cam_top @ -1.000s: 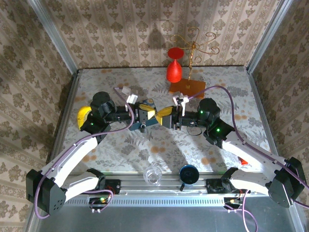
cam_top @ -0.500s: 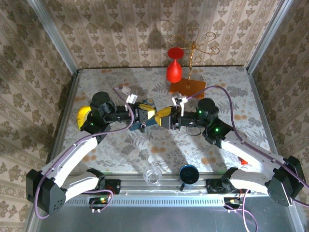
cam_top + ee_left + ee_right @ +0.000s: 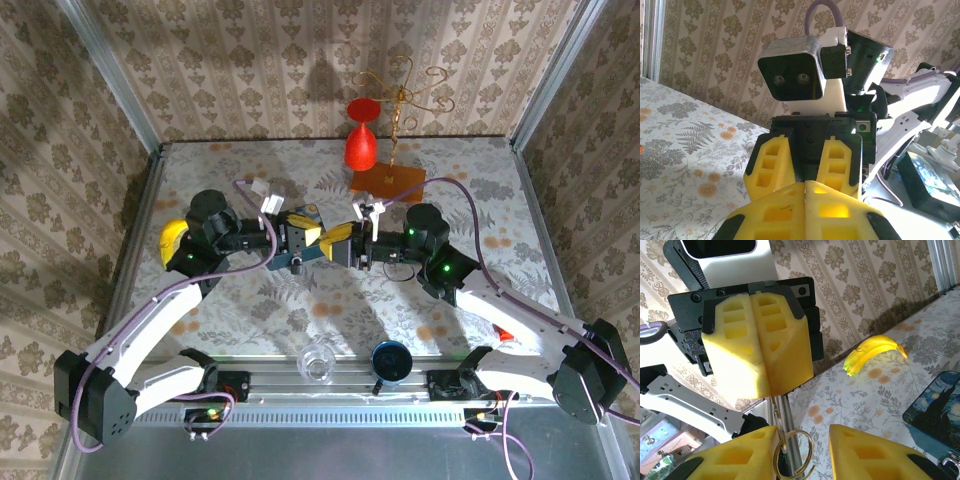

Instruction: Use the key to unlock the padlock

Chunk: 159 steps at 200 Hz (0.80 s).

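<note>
Four yellow fingers meet tip to tip above the table, two on each of the two grippers; the left gripper [image 3: 312, 238] has its pair pressed flat together with no gap at the seam, and whether anything thin is pinched there cannot be told; the right gripper [image 3: 337, 239] faces it from three o'clock with its fingers [image 3: 875, 455] standing clearly apart, clamping nothing. One gold key ring [image 3: 792, 455] hangs in that gap, close by the finger on the nine o'clock side and just below the left gripper's tips; what carries it cannot be made out. One blue swirl-painted tin [image 3: 303, 219] lies under the meeting point. In the right wrist view one small silvery piece [image 3: 951, 461] sits just beside the tin's near corner at five o'clock; it seems to be the padlock, though the frame edge cuts it off. One banana [image 3: 171, 243] lies at nine o'clock of the grippers, by the left arm. One red goblet [image 3: 361, 141] and one gold wire tree [image 3: 402, 95] on an orange base stand at one o'clock. One clear glass [image 3: 318, 363] and one dark blue mug [image 3: 390, 360] sit at six o'clock on the near rail.
</note>
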Each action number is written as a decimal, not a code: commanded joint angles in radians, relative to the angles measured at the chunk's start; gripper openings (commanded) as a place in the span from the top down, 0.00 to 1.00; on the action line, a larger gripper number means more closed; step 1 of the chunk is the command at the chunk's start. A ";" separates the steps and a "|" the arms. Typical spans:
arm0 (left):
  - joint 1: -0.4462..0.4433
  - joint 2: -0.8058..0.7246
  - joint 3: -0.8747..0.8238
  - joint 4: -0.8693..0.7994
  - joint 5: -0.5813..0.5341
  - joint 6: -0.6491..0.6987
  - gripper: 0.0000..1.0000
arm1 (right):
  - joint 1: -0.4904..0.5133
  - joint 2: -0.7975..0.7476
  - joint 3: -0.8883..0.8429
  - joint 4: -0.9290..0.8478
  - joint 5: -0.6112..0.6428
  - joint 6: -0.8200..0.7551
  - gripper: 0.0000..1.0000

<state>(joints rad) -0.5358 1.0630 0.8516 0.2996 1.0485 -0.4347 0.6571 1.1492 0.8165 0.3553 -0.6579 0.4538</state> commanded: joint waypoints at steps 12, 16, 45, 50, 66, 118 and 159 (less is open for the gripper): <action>0.005 -0.030 -0.014 0.027 0.022 -0.013 1.00 | 0.004 -0.025 0.018 0.020 0.022 -0.009 0.74; 0.005 -0.031 -0.014 0.027 0.023 -0.013 1.00 | 0.004 -0.026 0.018 0.022 0.021 -0.009 0.74; 0.007 -0.034 -0.020 0.025 0.024 -0.013 1.00 | 0.004 -0.033 0.016 0.022 0.027 -0.009 0.72; 0.007 -0.035 -0.020 0.026 0.024 -0.013 1.00 | 0.004 -0.034 0.016 0.021 0.030 -0.009 0.72; 0.008 -0.038 -0.023 0.025 0.024 -0.012 1.00 | 0.004 -0.037 0.015 0.024 0.030 -0.010 0.73; 0.013 -0.042 -0.026 0.027 0.022 -0.014 1.00 | 0.003 -0.037 0.016 0.029 0.021 -0.009 0.84; 0.019 -0.044 -0.031 0.043 0.012 -0.028 1.00 | 0.004 -0.038 0.011 0.036 0.014 -0.004 0.97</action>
<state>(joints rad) -0.5217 1.0405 0.8299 0.3004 1.0473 -0.4408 0.6598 1.1297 0.8165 0.3656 -0.6518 0.4480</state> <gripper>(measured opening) 0.050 0.060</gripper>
